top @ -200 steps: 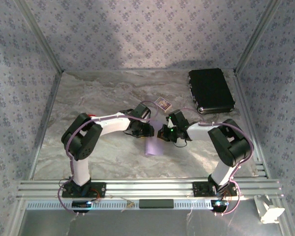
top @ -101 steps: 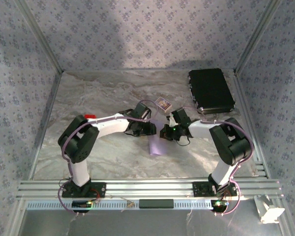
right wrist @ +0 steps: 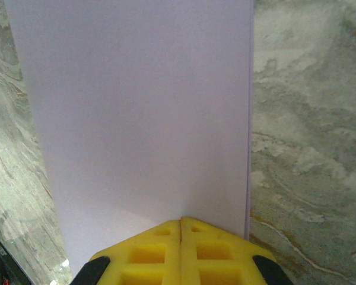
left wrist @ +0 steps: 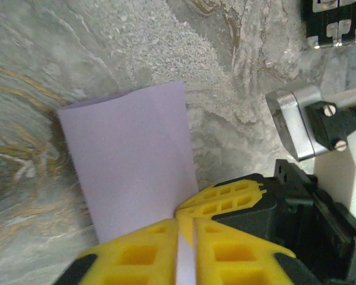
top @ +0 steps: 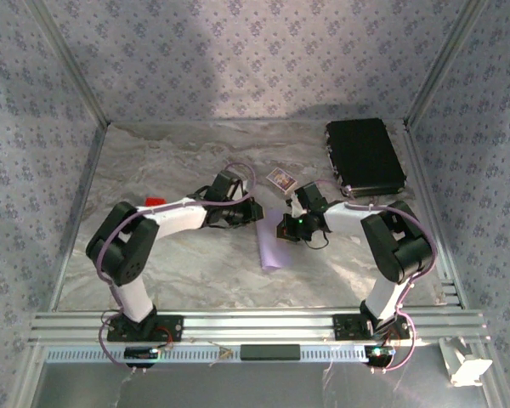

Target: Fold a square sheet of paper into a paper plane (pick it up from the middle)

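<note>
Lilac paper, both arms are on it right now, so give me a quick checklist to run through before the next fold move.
1. Left pincer grip on the lilac paper: not ok yet, still closing on its edge.
2. Right pincer grip: ok, shut on the paper.
3. Room between the pincers: not ok, they sit close together at the same end.
4. Layers lined up: cannot tell, the fold edges are not clear enough.
5. Patterned card clear of the paper: ok, it lies apart, farther back.
6. Black case out of the way: ok, in the far right corner.
</note>
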Motion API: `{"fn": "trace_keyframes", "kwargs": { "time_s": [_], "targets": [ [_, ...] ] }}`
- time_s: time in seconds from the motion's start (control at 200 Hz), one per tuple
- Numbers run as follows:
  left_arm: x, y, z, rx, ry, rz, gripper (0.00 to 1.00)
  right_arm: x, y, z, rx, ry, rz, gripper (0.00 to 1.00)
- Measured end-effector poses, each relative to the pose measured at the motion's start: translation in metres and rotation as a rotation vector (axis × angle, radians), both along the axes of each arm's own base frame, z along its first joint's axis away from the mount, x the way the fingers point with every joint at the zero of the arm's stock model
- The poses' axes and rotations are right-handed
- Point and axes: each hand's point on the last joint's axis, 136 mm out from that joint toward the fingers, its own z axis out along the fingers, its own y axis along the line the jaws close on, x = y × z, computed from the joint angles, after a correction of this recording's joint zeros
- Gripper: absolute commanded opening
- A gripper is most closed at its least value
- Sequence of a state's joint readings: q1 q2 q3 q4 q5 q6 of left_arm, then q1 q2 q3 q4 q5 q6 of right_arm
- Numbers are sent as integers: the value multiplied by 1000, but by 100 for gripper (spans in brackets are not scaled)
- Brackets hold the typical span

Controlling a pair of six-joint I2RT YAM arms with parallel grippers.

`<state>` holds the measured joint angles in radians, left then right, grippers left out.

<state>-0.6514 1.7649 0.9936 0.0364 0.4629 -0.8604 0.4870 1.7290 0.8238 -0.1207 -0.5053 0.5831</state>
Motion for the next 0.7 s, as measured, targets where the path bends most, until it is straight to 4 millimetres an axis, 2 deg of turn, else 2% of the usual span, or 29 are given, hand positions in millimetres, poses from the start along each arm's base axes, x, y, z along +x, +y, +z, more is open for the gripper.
{"fn": "trace_keyframes", "kwargs": {
  "time_s": [0.375,0.7],
  "targets": [
    [0,-11,-11,-67,42,-38,3,-1,2,0,-10,-1,-2,0],
    [5,-2,-35,-48,91,-22,3,-1,6,1,-28,-12,3,0]
  ]
}}
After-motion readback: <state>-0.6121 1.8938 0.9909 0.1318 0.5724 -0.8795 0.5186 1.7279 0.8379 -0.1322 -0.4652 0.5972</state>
